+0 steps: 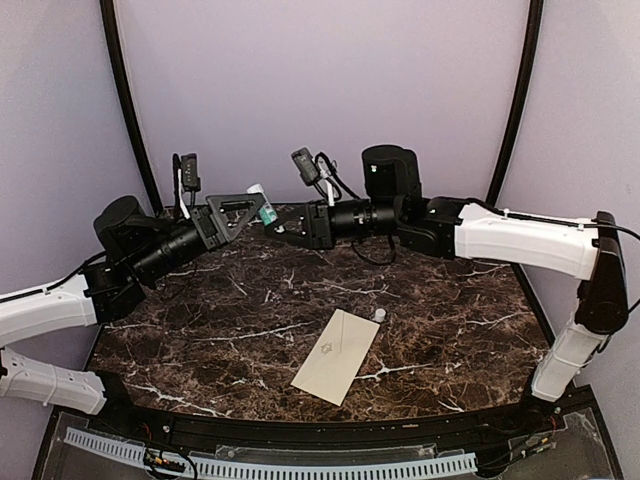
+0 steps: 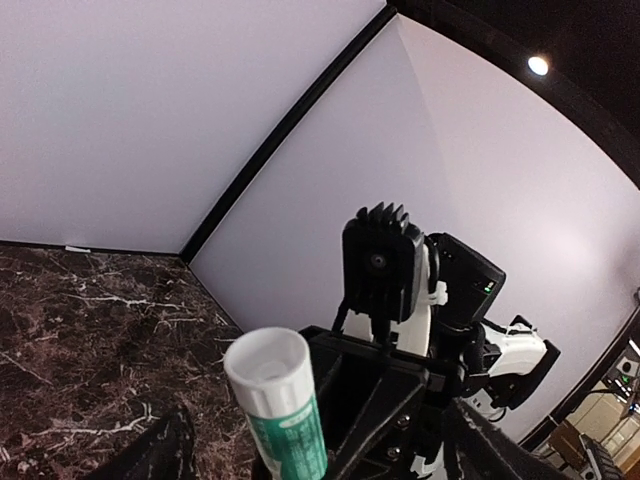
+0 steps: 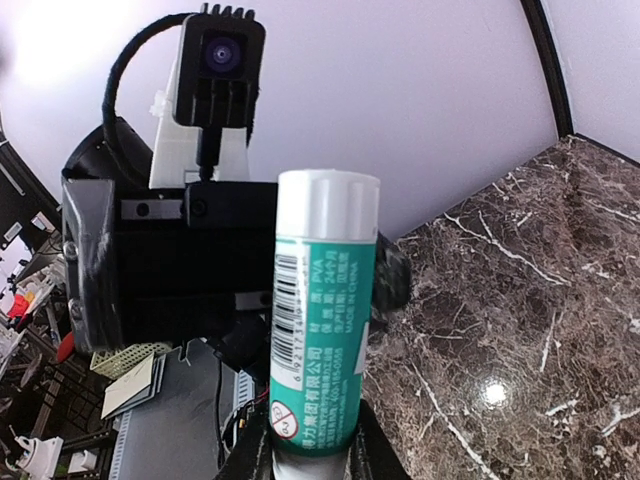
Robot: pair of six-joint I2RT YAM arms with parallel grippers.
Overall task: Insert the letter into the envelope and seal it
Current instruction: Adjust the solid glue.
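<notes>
Top external view gives you both arms meeting at the upper middle of the frame, above the far side of the table. Your right gripper is clamped on a green-and-white glue stick. In the right wrist view the tube sits pinched between its fingers at the bottom edge. Your left gripper stands wide, with the stick's other end between its spread fingers; you cannot tell whether they touch it. The envelope lies flat at lower centre of the table, a small white cap just beside its upper corner.
</notes>
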